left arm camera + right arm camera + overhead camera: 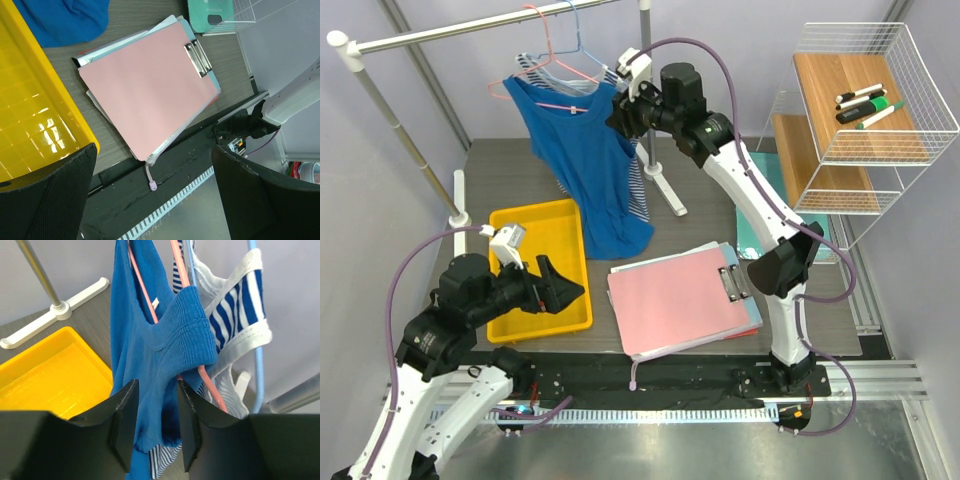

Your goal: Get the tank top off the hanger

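Note:
The blue tank top (pixel 582 150) hangs on a pink hanger (pixel 542 78) from the rack rail (pixel 470 30). My right gripper (pixel 620 112) is up at the garment's right shoulder. In the right wrist view its jaws (pixel 156 392) stand partly apart, with a fold of the blue tank top (pixel 150 350) lying between them below the ribbed strap. The pink hanger (pixel 210 382) shows just past the right finger. My left gripper (pixel 565 285) hovers well above the yellow tray, open wide and empty (pixel 153 150).
A blue-and-white striped top (pixel 235 315) hangs behind on a blue hanger (pixel 257 365). The yellow tray (pixel 535 207) lies under the garments. A pink clipboard (pixel 680 300) on papers sits centre front. A wire shelf (pixel 860 100) with markers stands right. The rack's foot (pixel 665 190) is beside the garments.

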You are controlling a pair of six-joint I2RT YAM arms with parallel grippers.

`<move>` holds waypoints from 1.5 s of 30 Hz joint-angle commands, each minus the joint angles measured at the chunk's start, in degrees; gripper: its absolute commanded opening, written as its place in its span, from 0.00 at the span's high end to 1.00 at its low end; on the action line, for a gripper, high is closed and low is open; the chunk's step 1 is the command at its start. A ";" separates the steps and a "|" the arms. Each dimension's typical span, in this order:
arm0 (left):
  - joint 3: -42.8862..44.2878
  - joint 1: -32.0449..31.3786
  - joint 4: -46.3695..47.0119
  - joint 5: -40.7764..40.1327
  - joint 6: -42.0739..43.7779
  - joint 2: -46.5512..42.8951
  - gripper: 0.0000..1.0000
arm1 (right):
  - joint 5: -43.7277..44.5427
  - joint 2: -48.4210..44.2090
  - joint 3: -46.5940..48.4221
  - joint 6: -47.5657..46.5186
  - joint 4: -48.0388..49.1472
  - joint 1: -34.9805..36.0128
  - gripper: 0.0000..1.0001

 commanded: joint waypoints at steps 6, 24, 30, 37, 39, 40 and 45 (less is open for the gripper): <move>2.41 0.14 -0.85 -0.21 0.69 -0.84 0.04 | -3.13 -3.21 3.02 4.79 3.38 0.28 0.75; 1.80 0.14 -0.06 1.11 -0.28 -0.49 0.04 | -4.78 -5.17 9.87 18.16 1.36 -2.53 0.36; 2.94 0.14 -1.21 0.67 0.07 -0.57 0.04 | -10.41 -1.91 11.02 23.42 5.21 -4.82 0.22; 2.41 0.14 -1.12 0.76 -0.28 -1.28 0.04 | -15.51 -1.29 8.92 31.09 9.09 -7.63 0.23; 2.41 0.14 -1.12 0.67 -0.19 -1.28 0.04 | -15.16 -2.69 7.60 30.56 9.44 -7.46 0.23; 2.41 0.14 -1.03 0.67 -0.19 -1.11 0.04 | -14.99 -3.05 6.55 30.38 9.44 -7.46 0.23; 1.89 0.22 -0.77 1.20 -0.19 -0.66 0.04 | -15.25 -4.10 2.42 29.68 9.09 -7.11 0.27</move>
